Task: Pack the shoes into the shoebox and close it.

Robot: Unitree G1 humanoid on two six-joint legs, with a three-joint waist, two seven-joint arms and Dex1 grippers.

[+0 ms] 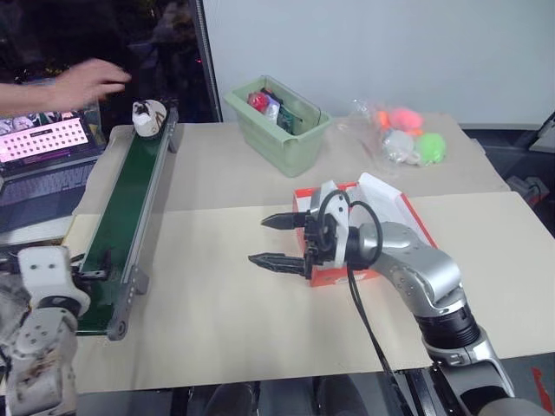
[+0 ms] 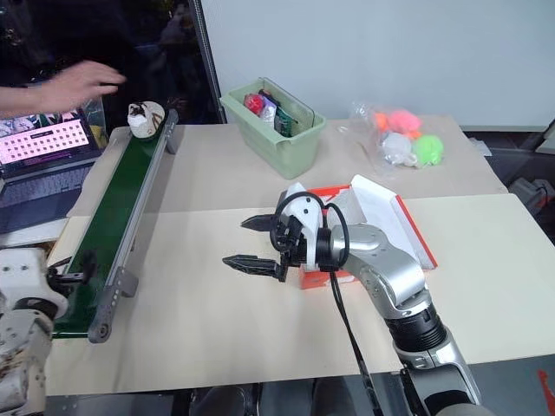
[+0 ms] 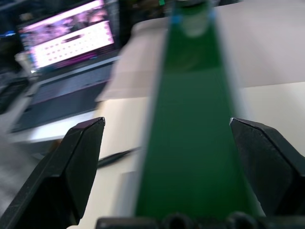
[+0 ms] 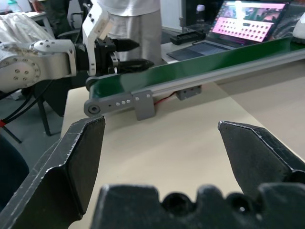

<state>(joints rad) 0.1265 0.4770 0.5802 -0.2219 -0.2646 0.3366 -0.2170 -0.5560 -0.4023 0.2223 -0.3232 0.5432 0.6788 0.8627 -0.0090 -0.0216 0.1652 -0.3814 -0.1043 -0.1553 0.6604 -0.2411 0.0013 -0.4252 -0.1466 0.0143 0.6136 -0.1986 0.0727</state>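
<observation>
Shoebox point(image 1: 414, 227) partly hidden behind right arm at frame centre. Left wrist view: belt point(image 3: 190, 143) smeared, shoe point(image 3: 193, 24) at top a blur. Person's hand point(image 1: 87, 82) cut off, upper left.

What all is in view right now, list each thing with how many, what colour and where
White shoe with brown markings: one, on the far end of the conveyor.
Green belt conveyor: one, on the table's left side.
Red-orange cardboard shoebox: one, open, white inside, behind the right gripper.
Pale green plastic bin: one, far centre, small items inside.
Clear bag of colourful balls: one, far right.
Laptop: one, pink screen, left of the conveyor.
Person's hand: one, near the shoe.
Left gripper: black, open, at the conveyor's near end.
Right gripper: black, open, above the table.
</observation>
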